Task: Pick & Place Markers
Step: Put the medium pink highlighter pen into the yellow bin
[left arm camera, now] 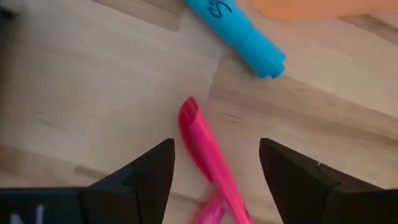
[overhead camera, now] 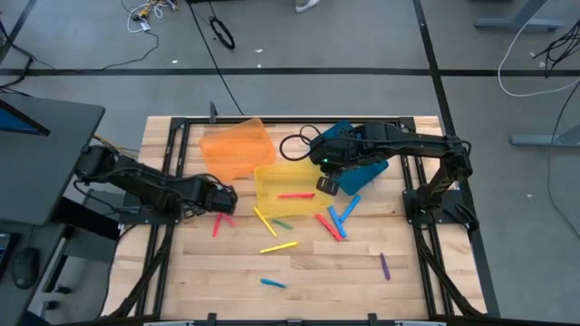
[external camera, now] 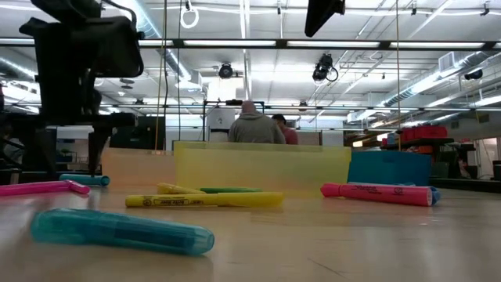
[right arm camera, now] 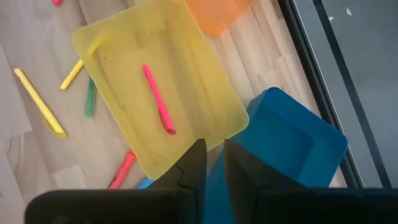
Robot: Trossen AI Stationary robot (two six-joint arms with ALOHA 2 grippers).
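Left gripper (left arm camera: pixel 214 171): fingers straddle pink marker (left arm camera: pixel 202 146); bare wood either side; blue marker (left arm camera: pixel 239 28) lies ahead.

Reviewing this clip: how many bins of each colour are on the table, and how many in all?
Orange bin: 1
Yellow bin: 1
Blue bin: 1
Total: 3 bins

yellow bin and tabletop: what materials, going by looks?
Yellow bin: likely thin translucent plastic, smooth finish; the wood grain and a marker inside show through its walls. Tabletop: apparently pale wood planks, matte, with visible grain and seams.
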